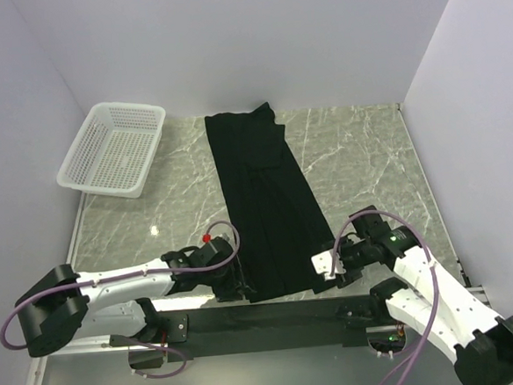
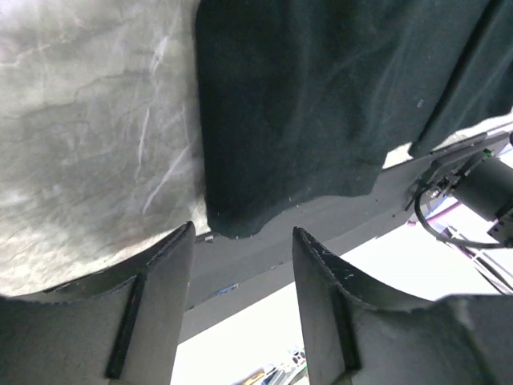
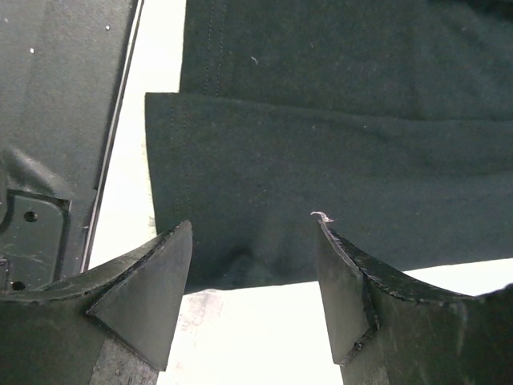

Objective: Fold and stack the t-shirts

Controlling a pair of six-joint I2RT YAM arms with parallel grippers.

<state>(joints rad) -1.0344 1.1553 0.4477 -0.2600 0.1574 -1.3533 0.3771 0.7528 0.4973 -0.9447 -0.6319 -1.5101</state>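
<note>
One black t-shirt (image 1: 261, 201) lies on the marble table (image 1: 360, 159), folded into a long narrow strip running from the back wall to the near edge. My left gripper (image 1: 238, 287) sits low at the strip's near left corner, and in the left wrist view the shirt's (image 2: 304, 104) corner lies just beyond the gap of the open left gripper (image 2: 243, 228). My right gripper (image 1: 325, 272) is at the near right corner. In the right wrist view the right gripper (image 3: 252, 220) stands open over the layered hem of the t-shirt (image 3: 321, 152), with no cloth between its jaws.
A white plastic mesh basket (image 1: 113, 150) stands at the back left of the table, beside the left wall. The black base rail (image 1: 265, 317) of the arms runs along the near edge, right under the shirt's near end. White walls close in three sides.
</note>
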